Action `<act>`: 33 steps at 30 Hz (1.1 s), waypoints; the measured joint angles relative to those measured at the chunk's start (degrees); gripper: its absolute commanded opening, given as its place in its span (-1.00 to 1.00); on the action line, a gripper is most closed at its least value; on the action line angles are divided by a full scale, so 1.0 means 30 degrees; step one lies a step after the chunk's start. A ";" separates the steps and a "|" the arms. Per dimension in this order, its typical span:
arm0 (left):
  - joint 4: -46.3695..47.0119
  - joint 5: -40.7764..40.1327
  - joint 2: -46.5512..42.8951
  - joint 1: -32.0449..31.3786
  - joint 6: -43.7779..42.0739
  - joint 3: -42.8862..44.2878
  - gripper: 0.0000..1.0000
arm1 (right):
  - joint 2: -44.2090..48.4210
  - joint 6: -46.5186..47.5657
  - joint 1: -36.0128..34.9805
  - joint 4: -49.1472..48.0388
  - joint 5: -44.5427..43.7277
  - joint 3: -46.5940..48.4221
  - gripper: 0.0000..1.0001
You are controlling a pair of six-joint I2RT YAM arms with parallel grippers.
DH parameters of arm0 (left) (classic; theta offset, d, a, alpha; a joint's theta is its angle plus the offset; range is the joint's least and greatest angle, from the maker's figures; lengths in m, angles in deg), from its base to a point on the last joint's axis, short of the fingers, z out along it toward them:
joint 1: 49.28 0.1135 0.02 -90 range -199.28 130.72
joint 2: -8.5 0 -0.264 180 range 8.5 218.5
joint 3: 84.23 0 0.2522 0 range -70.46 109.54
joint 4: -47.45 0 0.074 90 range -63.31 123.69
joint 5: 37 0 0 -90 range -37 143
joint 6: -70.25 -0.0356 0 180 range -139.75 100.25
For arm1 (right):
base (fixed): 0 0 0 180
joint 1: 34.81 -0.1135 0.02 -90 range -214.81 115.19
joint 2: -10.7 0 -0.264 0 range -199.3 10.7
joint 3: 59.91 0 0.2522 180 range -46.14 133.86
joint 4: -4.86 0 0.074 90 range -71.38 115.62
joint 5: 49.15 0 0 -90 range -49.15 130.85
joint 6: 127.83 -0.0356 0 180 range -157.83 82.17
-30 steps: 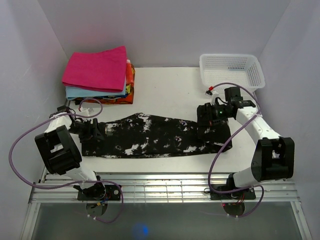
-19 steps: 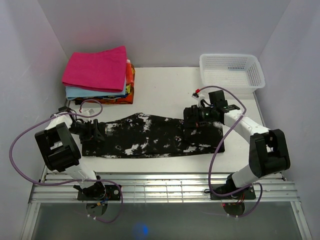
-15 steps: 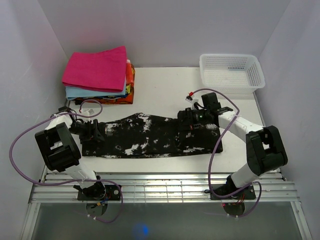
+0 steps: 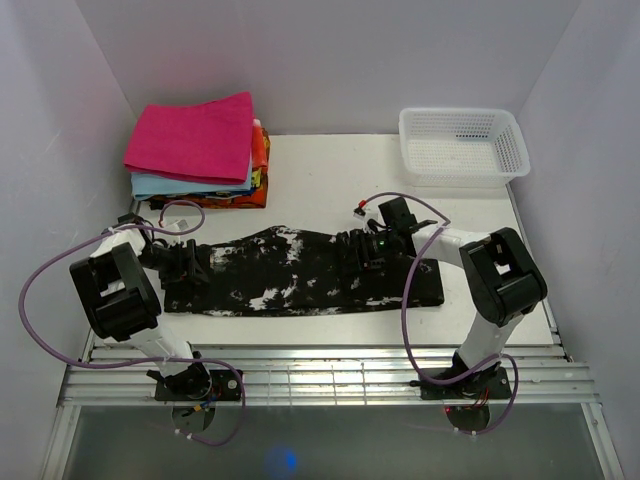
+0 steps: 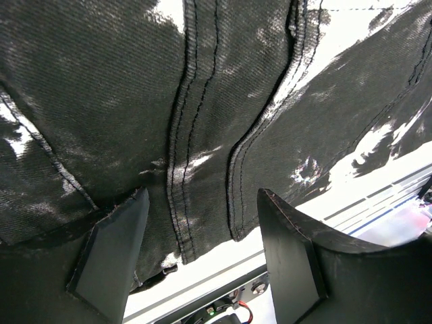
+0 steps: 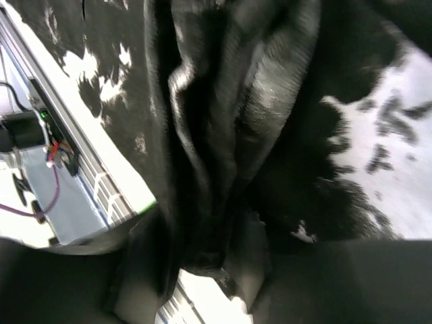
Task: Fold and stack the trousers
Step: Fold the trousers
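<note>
The long black soft-fabric trousers with white bleach-like splotches lie lengthwise on the white table, their seams ridged. A bunched fold sits between the right gripper's partly parted fingers; whether it grips, I cannot tell. The left gripper gapes wide over seamed cloth, holding nothing. A white plastic lattice basket stands far right

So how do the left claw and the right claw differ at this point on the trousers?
Opening: the left claw stands wide open over flat fabric; the right claw has a bunched fold of the trousers inside it, clamped or not I cannot tell. Place: the left claw is at the trousers' left end; the right claw is right of their middle. Both are low on the trousers.
</note>
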State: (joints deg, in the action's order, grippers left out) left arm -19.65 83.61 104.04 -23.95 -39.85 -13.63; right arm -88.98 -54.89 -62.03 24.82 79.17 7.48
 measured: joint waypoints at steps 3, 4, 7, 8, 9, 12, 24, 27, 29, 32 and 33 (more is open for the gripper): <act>0.0015 0.0007 0.0051 0.0000 0.0022 0.0000 0.54 | -0.0189 -0.0211 -0.0372 -0.0007 0.0146 0.0066 0.27; 0.0015 0.0007 0.0066 0.0000 0.0022 0.0000 0.54 | -0.0189 -0.0204 -0.0517 -0.0036 0.0299 0.0131 0.32; 0.0015 0.0007 0.0080 0.0000 0.0029 0.0000 0.54 | -0.0182 -0.0262 -0.1013 -0.0306 0.0838 0.0386 0.43; 0.0015 0.0007 0.0080 0.0000 0.0036 0.0000 0.54 | -0.0182 -0.0284 -0.1129 -0.0423 0.1013 0.0452 0.46; 0.0015 0.0007 0.0080 0.0000 0.0036 0.0000 0.54 | -0.0182 -0.0284 -0.1239 -0.0590 0.1217 0.0466 0.49; 0.0007 0.0022 0.0080 -0.0007 0.0029 0.0000 0.54 | -0.0189 -0.0328 -0.1443 -0.0801 0.2178 0.0525 0.50; -0.1107 0.1800 -0.2441 -0.0452 -0.0474 0.1399 0.53 | 0.1435 0.3621 0.0124 0.3053 0.4240 0.2696 0.33; -0.1013 0.2470 -0.4371 -0.2535 0.0233 0.2776 0.50 | 0.2973 0.5559 0.3009 0.4983 0.4065 0.2703 0.32; -0.0277 0.2936 -0.5464 -0.4772 0.1341 0.3264 0.45 | 0.3650 0.7074 0.5574 0.6506 0.3745 0.2761 0.31; 0.1260 0.3519 -0.6288 -0.8131 0.3636 0.3242 0.43 | 0.3912 0.9129 0.9537 0.8612 0.2965 0.2834 0.31; 0.1865 0.3905 -0.6295 -0.9158 0.4444 0.3169 0.37 | 0.3905 0.9857 1.0950 0.9333 0.2521 0.2827 0.31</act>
State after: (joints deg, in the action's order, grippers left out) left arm -14.06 95.33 85.16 -51.43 -26.52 -4.12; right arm -77.26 -25.32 -29.18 52.82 86.73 15.96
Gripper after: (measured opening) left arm 0.720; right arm 0.657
